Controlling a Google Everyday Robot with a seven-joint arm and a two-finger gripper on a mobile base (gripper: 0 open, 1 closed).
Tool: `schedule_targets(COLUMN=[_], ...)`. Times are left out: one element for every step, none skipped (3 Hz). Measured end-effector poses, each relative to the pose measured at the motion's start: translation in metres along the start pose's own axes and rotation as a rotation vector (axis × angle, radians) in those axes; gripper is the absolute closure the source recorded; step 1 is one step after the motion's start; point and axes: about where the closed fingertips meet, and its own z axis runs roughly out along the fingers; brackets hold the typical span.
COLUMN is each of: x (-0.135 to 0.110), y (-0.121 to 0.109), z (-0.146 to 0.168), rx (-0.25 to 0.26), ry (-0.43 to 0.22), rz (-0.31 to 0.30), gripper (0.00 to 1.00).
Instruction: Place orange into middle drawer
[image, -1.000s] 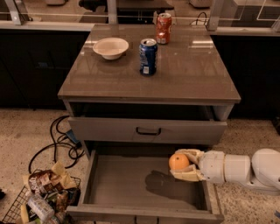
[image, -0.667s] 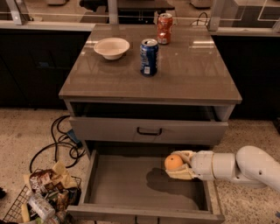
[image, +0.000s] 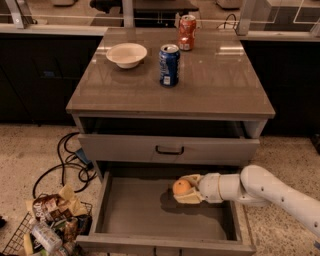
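The orange (image: 181, 187) is small and round, held between the pale fingers of my gripper (image: 186, 188). The gripper reaches in from the right on a white arm and holds the orange over the open middle drawer (image: 145, 212), right of its centre, just above the bare grey floor. A shadow lies on the floor under the fruit. The gripper is shut on the orange. Above the drawer sits the closed grey drawer front with a black bar handle (image: 169, 150).
On the cabinet top (image: 220, 85) stand a white bowl (image: 126, 54), a blue soda can (image: 169, 65) and a red-orange soda can (image: 187, 32). Black cables (image: 67, 162) and a wire basket of snack packets (image: 47, 225) lie on the floor at left.
The gripper with the orange has moved left, further in over the drawer, and the arm has stretched out more.
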Motion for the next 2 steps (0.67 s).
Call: schedule_targets(x=[0.013,0.019], y=[0.007,0.019], z=[0.048,0.076], rx=[-0.058,-0.097], ry=[-0.098,-0.159], rz=[-0.012,-0.036], gripper=[1.0,1.0])
